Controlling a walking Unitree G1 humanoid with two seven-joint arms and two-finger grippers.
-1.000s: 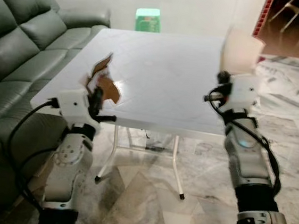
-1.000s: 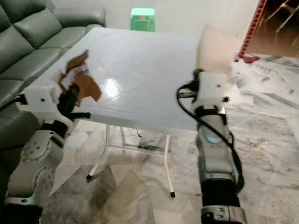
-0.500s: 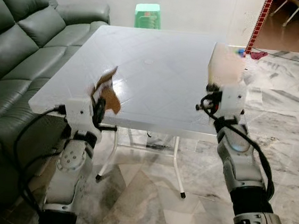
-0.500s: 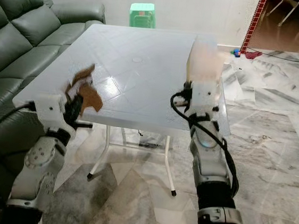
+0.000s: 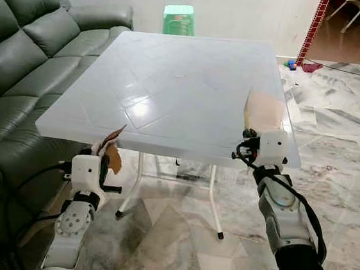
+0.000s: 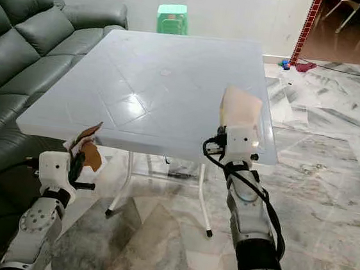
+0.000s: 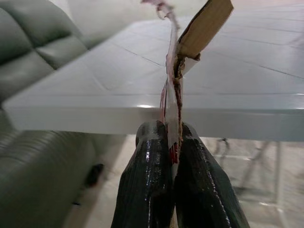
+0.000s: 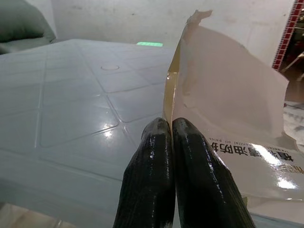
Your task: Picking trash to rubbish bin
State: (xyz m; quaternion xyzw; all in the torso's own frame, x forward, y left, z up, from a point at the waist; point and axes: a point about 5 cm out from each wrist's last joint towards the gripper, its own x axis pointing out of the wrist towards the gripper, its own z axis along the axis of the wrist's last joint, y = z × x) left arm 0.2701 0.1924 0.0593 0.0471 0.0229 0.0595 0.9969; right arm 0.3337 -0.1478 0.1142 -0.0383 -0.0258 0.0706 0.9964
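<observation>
Two grippers stand at the near edge of a white table [image 5: 172, 89], each clamped on trash: the left gripper [image 7: 172, 142] pinches a torn brown cardboard scrap [image 7: 204, 26] near the table's left corner, the right gripper [image 8: 171, 130] grips a pale printed bag [image 8: 232, 104] above the right edge, beside a grey sofa [image 5: 20, 60].

We see a white table [image 5: 172, 89] beside a green sofa [image 5: 20, 60] (a green stool [image 5: 178, 19] stands behind).
</observation>
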